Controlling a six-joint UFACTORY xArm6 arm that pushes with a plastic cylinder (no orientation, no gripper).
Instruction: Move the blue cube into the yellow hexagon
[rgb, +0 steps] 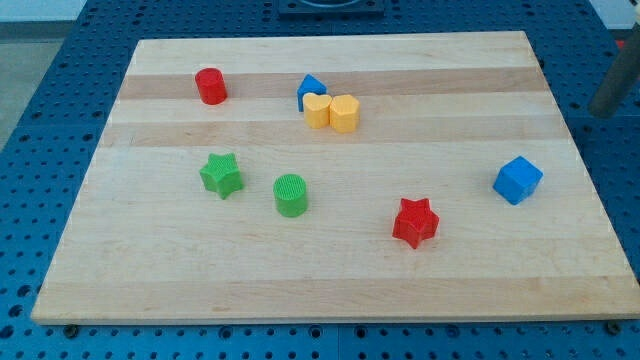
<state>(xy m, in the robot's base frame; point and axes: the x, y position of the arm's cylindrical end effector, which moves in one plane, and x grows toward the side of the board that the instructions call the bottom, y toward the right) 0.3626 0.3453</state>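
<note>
The blue cube (517, 180) sits on the wooden board (330, 280) near its right edge. Two yellow blocks stand touching each other at the upper middle. The right one looks like the yellow hexagon (345, 113); the shape of the left yellow block (317, 111) is unclear. A blurred grey rod shows at the view's right edge, beyond the board. My tip (598, 112) seems to be up and to the right of the blue cube, well apart from it.
A small blue block (311, 89) touches the left yellow block from above. A red cylinder (211, 86) is at upper left. A green star (221, 175) and a green cylinder (291, 195) are left of centre. A red star (415, 222) lies left of and below the blue cube.
</note>
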